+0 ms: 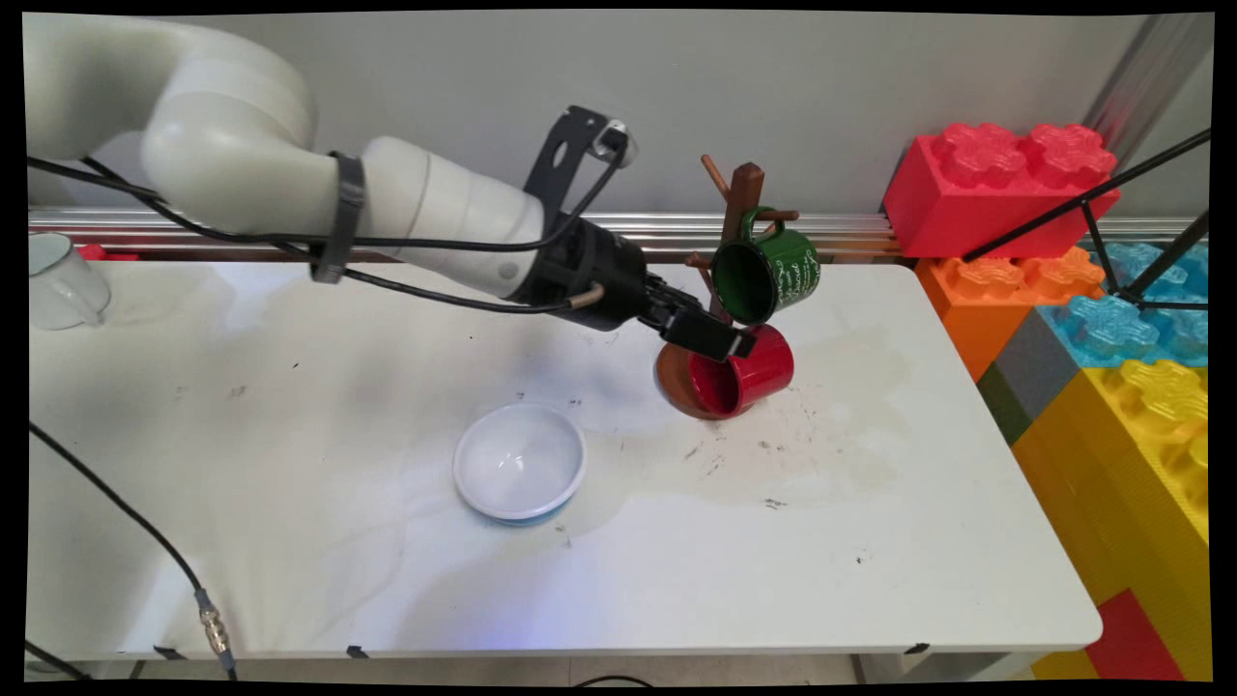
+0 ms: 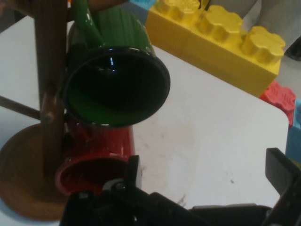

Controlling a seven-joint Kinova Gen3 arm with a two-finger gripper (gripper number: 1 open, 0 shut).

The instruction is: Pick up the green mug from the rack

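A: Claw (image 1: 720,338) state?
B: We see it spread open, one finger beside the red mug (image 1: 749,377) rim.
A: Mug where?
B: At the rack (image 1: 744,188) base, under the green mug (image 1: 773,275); the bowl (image 1: 519,462) sits well apart on the surface (image 1: 290,483).

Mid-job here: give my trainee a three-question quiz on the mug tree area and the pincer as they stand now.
1. True or false: the green mug hangs on the wooden mug tree.
2. Which is nearest the pincer? A white bowl; B red mug; C orange brick.
3. Fill in: the pincer's jaws stand ____.
Key: 1 true; 2 B; 3 open.
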